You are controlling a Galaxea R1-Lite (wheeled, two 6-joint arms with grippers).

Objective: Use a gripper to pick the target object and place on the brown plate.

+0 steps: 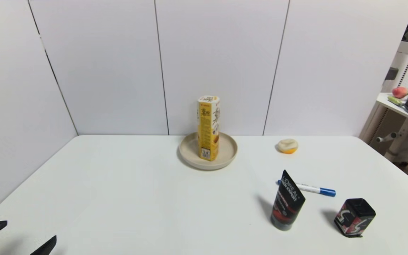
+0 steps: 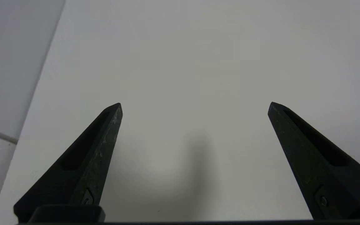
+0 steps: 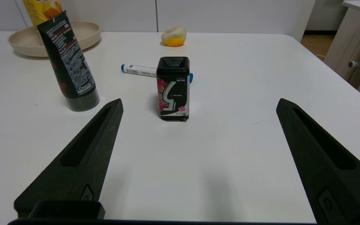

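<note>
The tall yellow and white carton point(image 1: 208, 127) stands upright on the brown plate point(image 1: 190, 153) at the back middle of the table. The right wrist view shows the plate point(image 3: 22, 42) far off with the carton's lower part point(image 3: 42, 8) on it. My left gripper point(image 1: 28, 233) is open and empty at the table's near left corner, far from the plate; its wrist view shows the gripper point(image 2: 195, 103) over bare table. My right gripper point(image 3: 199, 100) is open and empty over the near right of the table and is out of the head view.
A black L'Oreal tube point(image 1: 287, 201) stands at the near right, with a small black carton point(image 1: 354, 216) to its right and a blue and white marker point(image 1: 308, 188) behind them. A yellow-white fruit piece point(image 1: 288, 146) lies right of the plate. White walls stand behind and left.
</note>
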